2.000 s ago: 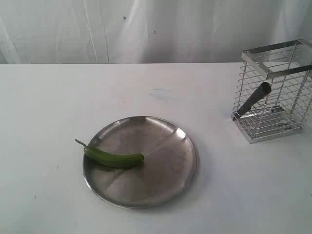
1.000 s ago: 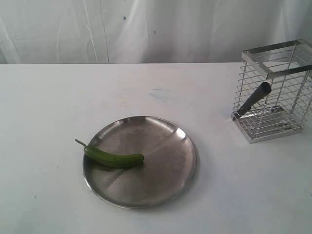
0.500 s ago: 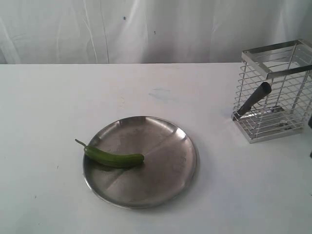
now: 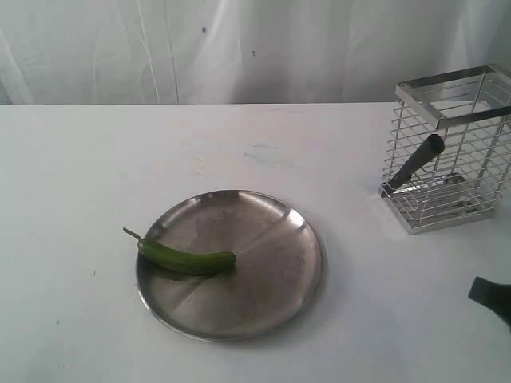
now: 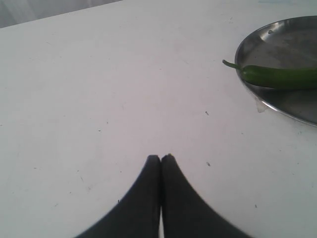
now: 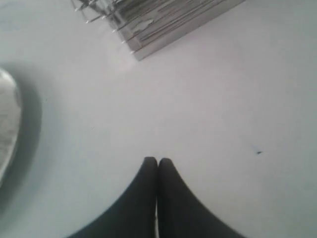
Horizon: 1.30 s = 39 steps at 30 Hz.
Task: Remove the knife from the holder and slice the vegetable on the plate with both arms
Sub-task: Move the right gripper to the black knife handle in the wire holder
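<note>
From the room camera, the knife (image 4: 415,166) leans handle-out through the holder (image 4: 447,148) near the table's far right corner, the vegetable (image 4: 188,258) lying on the plate (image 4: 271,303) mid-table for slicing. The left gripper (image 5: 160,157) hovers pinched shut, empty, over bare table away from the plate. The right gripper (image 6: 157,160), likewise closed on nothing, points toward the holder, probably to fetch the knife.

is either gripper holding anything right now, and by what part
Nothing is held. The left gripper and right gripper are both shut on nothing; the knife sits in the holder.
</note>
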Each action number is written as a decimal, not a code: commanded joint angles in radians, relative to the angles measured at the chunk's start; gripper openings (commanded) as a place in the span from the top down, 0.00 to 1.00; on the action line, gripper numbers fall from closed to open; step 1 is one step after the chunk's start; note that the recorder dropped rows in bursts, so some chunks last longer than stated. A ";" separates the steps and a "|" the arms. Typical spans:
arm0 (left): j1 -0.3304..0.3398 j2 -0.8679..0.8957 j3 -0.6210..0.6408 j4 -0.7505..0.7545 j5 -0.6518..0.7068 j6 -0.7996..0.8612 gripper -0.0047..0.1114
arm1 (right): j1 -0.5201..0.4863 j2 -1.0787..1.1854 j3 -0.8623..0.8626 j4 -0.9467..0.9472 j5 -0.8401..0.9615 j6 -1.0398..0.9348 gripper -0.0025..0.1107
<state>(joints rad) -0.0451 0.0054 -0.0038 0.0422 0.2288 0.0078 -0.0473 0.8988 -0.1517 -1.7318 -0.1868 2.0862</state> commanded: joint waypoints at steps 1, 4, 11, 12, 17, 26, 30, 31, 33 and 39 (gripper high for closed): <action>0.002 -0.005 0.004 -0.008 -0.004 0.000 0.96 | 0.000 0.013 -0.009 -0.013 -0.258 -0.015 0.98; 0.002 -0.005 0.004 -0.008 -0.004 0.000 0.96 | 0.000 0.003 -0.050 -0.013 -0.476 -0.015 0.98; 0.002 -0.005 0.004 -0.008 -0.004 0.000 0.96 | 0.000 -0.001 -0.224 -0.013 -0.927 -0.012 0.98; 0.002 -0.005 0.004 -0.008 -0.004 0.000 0.96 | 0.000 -0.001 -0.253 -0.013 -0.941 0.003 0.98; 0.002 -0.005 0.004 -0.008 -0.004 0.000 0.96 | 0.000 -0.007 -0.408 -0.013 -0.936 -0.011 0.98; 0.002 -0.005 0.004 -0.008 -0.004 0.000 0.96 | 0.000 -0.261 -0.400 -0.013 0.268 -0.392 0.98; 0.002 -0.005 0.004 -0.008 -0.004 0.000 0.96 | 0.000 -0.199 -0.274 0.160 0.992 -0.714 0.98; 0.002 -0.005 0.004 -0.008 -0.004 0.000 0.96 | 0.000 -0.187 -0.260 0.238 1.062 -0.786 0.98; 0.002 -0.005 0.004 -0.008 -0.004 0.000 0.96 | 0.000 -0.167 -0.224 0.367 1.057 -0.941 0.98; 0.002 -0.005 0.004 -0.008 -0.004 0.000 0.96 | 0.000 -0.125 -0.261 1.286 0.807 -1.894 0.98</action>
<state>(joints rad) -0.0451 0.0054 -0.0038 0.0422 0.2288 0.0078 -0.0473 0.7514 -0.3817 -0.8573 0.6676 0.6185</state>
